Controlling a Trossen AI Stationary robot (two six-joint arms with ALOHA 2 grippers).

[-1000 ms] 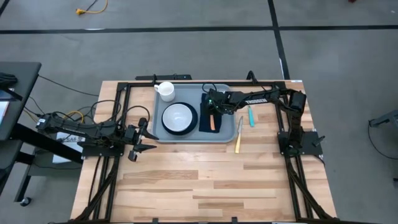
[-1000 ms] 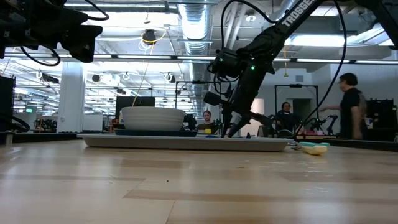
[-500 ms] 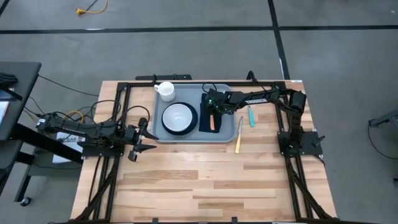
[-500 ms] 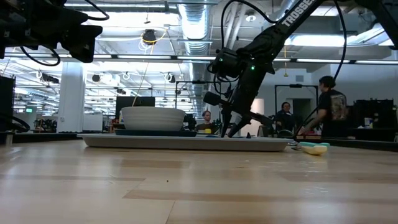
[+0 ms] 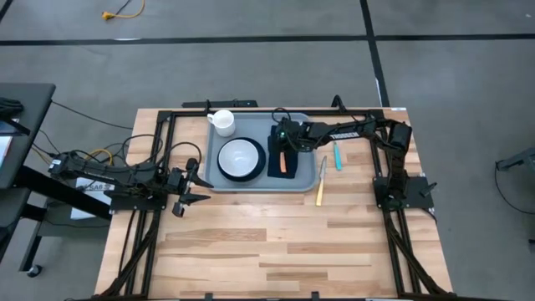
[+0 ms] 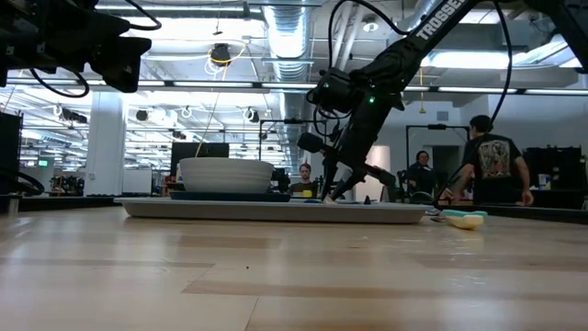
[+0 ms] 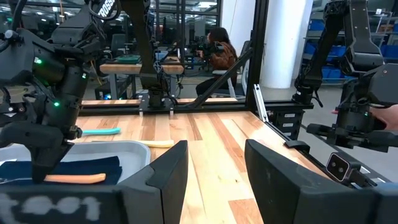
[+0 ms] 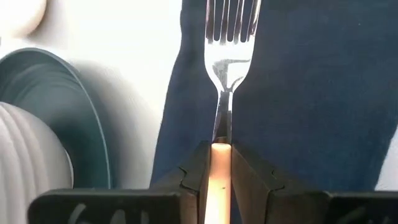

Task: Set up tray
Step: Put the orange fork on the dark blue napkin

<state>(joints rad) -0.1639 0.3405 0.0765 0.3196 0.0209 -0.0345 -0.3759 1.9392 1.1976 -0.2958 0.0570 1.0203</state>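
The light grey-blue tray (image 5: 251, 185) lies at the table's far middle. On it stand a white mug (image 5: 222, 121) and a white bowl (image 5: 241, 156) on a dark plate. A navy napkin (image 5: 275, 163) covers its right part. My right gripper (image 5: 284, 148) reaches in from the table's right and stands over the napkin (image 8: 298, 93), shut on an orange-handled fork (image 5: 284, 164). My left gripper (image 5: 189, 189) waits open off the tray's left near corner, above the table's left side. My right gripper (image 8: 221, 158) pinches the fork's orange handle (image 8: 221, 163) between its two fingers, at the end toward the metal neck (image 8: 222, 109). It comes from above, pointing down. The fork lies level, low over the napkin, tines (image 8: 231, 22) toward the far edge. Whether it touches the cloth cannot be told.
A teal-handled utensil (image 5: 338, 156) and a yellow-handled one (image 5: 320, 186) lie on the wood just right of the tray. The table's near half is bare wood. People move about in the room beyond the table.
My right gripper, still shut on the fork, has barely moved. A person in the room behind has walked across.
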